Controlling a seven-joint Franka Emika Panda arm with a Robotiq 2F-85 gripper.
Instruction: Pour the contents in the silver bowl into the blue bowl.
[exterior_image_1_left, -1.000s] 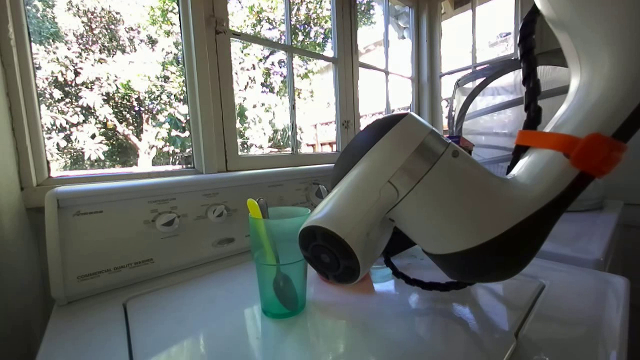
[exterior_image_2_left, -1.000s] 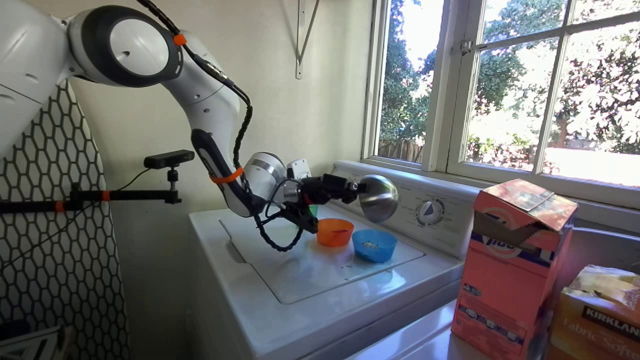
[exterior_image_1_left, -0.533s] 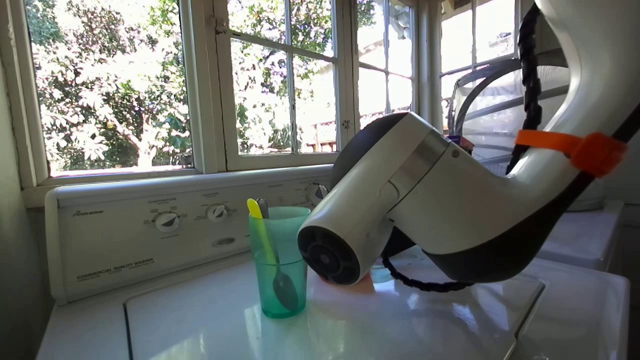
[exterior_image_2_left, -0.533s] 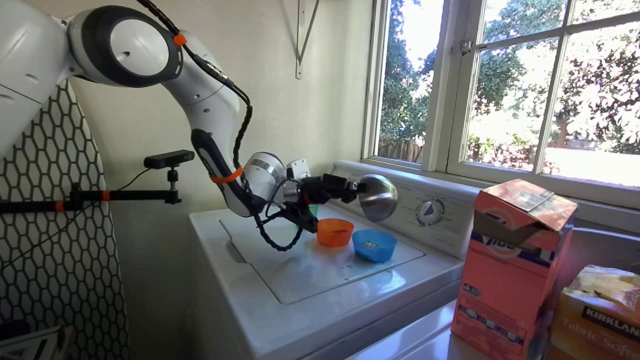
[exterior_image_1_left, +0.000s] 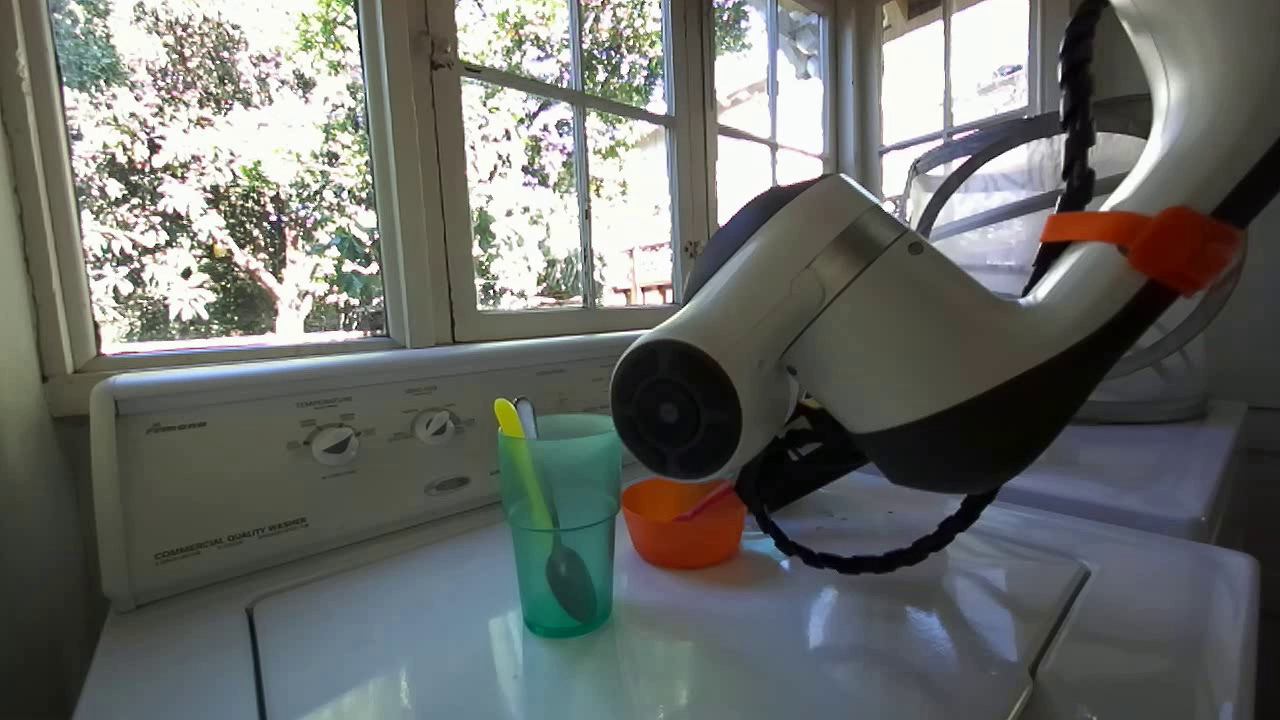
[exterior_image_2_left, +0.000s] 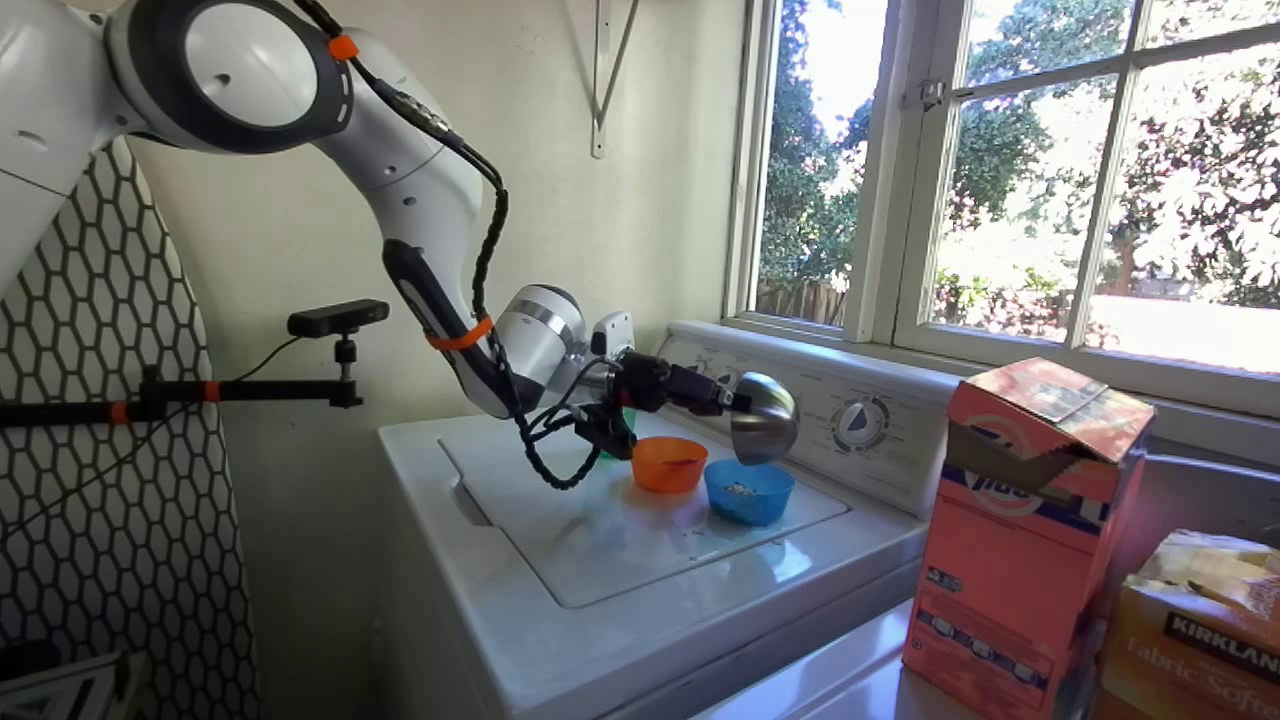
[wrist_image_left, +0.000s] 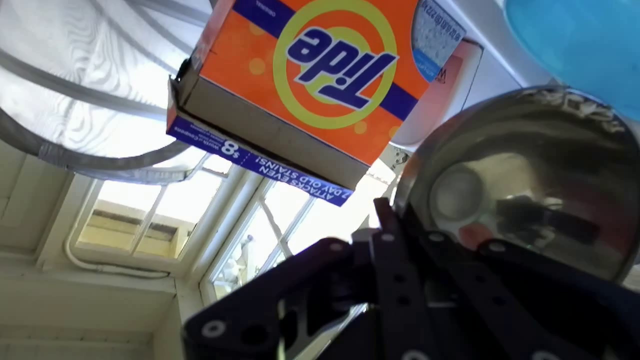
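Observation:
My gripper (exterior_image_2_left: 738, 402) is shut on the rim of the silver bowl (exterior_image_2_left: 765, 425) and holds it in the air, steeply tilted on its side, just above the back of the blue bowl (exterior_image_2_left: 752, 500). In the wrist view the fingertips (wrist_image_left: 397, 207) pinch the silver bowl's rim, and its shiny inside (wrist_image_left: 520, 145) faces the camera. Small pale bits of the contents (wrist_image_left: 580, 105) lie inside near its rim, on the side toward the blue bowl (wrist_image_left: 575, 50). More bits (exterior_image_2_left: 740, 489) lie in the blue bowl. In an exterior view the arm hides the silver bowl.
The orange bowl (exterior_image_2_left: 670, 467) stands beside the blue bowl on the white washer lid (exterior_image_2_left: 640, 560). A teal cup (exterior_image_1_left: 558, 540) with spoons stands near it. The control panel (exterior_image_2_left: 900, 450) rises behind. A Tide box (exterior_image_2_left: 1020, 580) and a softener box (exterior_image_2_left: 1190, 640) stand at the right.
The silver bowl has come down toward the blue bowl and turned further over. The gripper now is nearly level. The wrist has risen, so the orange bowl shows more in an exterior view.

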